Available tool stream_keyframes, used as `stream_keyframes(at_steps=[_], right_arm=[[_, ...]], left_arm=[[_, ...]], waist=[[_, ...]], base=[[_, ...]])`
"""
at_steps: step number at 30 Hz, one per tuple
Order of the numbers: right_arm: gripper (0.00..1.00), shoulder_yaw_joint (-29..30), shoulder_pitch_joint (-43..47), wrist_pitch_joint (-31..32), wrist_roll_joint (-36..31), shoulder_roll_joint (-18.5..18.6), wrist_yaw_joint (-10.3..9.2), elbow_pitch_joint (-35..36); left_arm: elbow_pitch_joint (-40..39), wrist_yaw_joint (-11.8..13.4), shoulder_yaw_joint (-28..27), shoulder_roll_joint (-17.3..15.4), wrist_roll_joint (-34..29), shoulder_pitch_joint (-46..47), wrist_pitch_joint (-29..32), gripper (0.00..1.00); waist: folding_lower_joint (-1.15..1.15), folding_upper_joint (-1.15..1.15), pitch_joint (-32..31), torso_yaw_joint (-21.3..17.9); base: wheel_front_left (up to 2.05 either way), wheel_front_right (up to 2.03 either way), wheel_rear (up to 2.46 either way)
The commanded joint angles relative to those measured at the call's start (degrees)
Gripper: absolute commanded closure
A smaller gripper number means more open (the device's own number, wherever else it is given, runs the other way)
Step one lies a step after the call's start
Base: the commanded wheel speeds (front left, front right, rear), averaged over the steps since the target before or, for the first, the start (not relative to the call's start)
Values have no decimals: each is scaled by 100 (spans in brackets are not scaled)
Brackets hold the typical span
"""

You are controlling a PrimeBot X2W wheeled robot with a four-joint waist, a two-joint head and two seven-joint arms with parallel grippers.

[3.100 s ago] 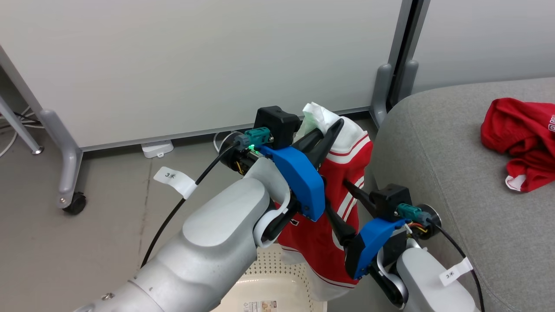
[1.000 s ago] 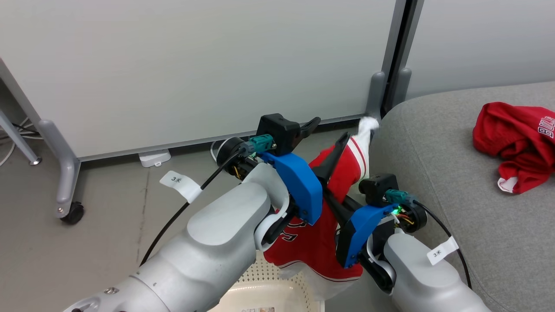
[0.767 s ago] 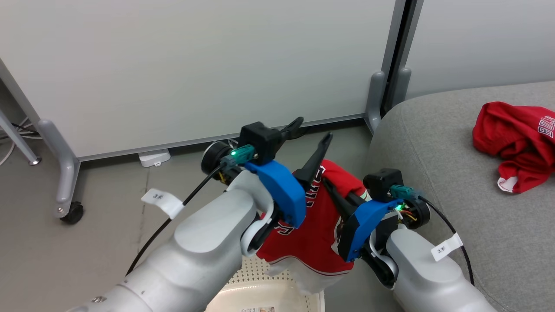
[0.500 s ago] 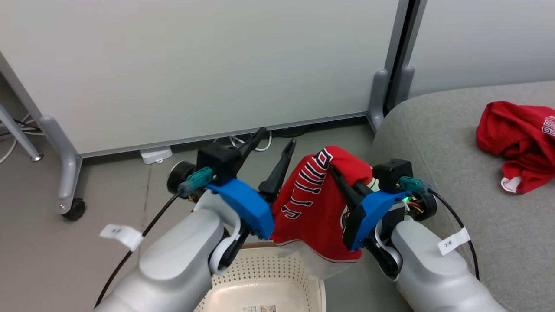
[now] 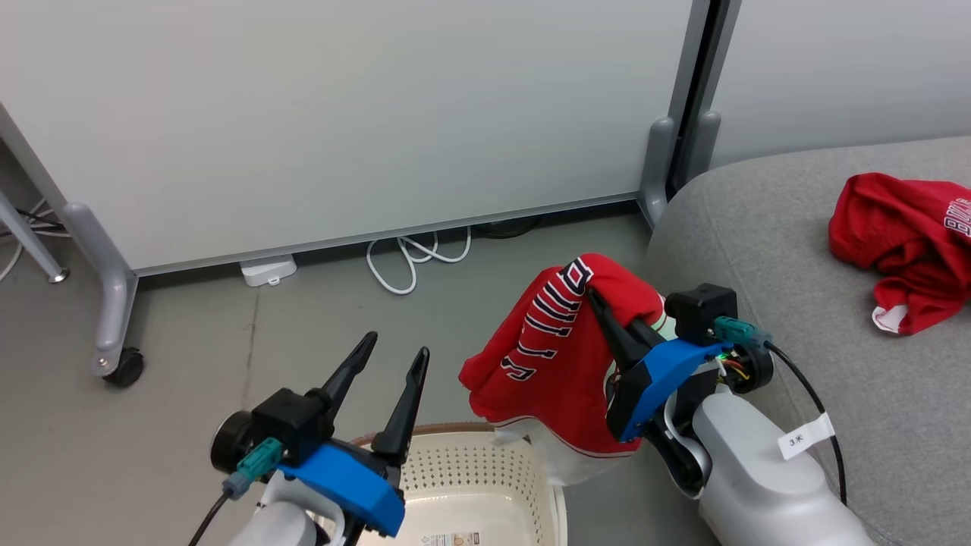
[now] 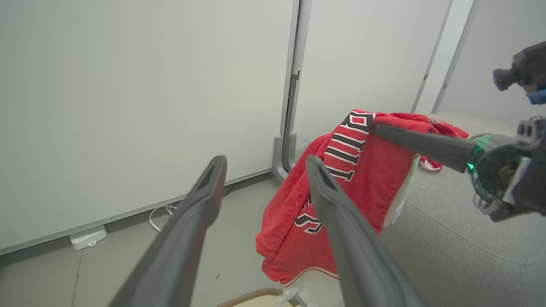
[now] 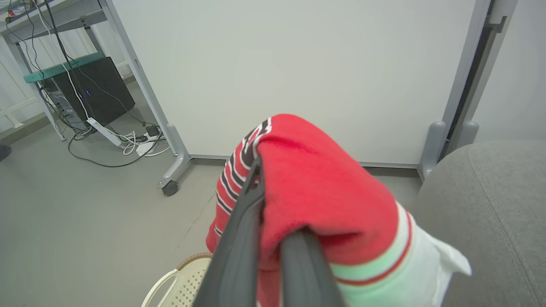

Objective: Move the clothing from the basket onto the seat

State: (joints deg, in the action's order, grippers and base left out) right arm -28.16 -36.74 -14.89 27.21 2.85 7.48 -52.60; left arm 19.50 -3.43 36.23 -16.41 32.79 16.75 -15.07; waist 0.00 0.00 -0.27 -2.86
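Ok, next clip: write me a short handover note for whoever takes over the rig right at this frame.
Left claw: open, empty, low beside the basket.
Right claw: shut on the red and white garment, which hangs off it above the basket's right rim, next to the seat.
Done: the red garment lies crumpled on the seat; the visible part of the basket holds no clothing.
Left: carry the held garment over the seat and release it there.

Perforated plastic basket (image 5: 474, 474), soft cloth jersey (image 5: 565, 356), matt fabric seat (image 5: 796, 250).
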Motion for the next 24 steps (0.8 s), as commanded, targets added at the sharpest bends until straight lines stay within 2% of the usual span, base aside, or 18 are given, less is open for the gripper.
stream_keyframes(at_steps=[1, 12, 24], right_arm=[[100, 34, 90, -28, -42, 7, 3, 44], [100, 221, 294, 57, -191, 7, 3, 307], [100, 226, 345, 210, -207, 8, 3, 844]], left_arm=[[-51, -19, -79, -27, -117, -137, -13, 0], [-360, -225, -847, 229, -702, -911, -14, 0], [-473, -363, -1181, 448, -1079, -878, -14, 0]], waist=[[0, 0, -2, -13], [0, 0, 41, -272], [0, 0, 290, -1339]], base=[[0, 0, 0], [0, 0, 0], [0, 0, 0]])
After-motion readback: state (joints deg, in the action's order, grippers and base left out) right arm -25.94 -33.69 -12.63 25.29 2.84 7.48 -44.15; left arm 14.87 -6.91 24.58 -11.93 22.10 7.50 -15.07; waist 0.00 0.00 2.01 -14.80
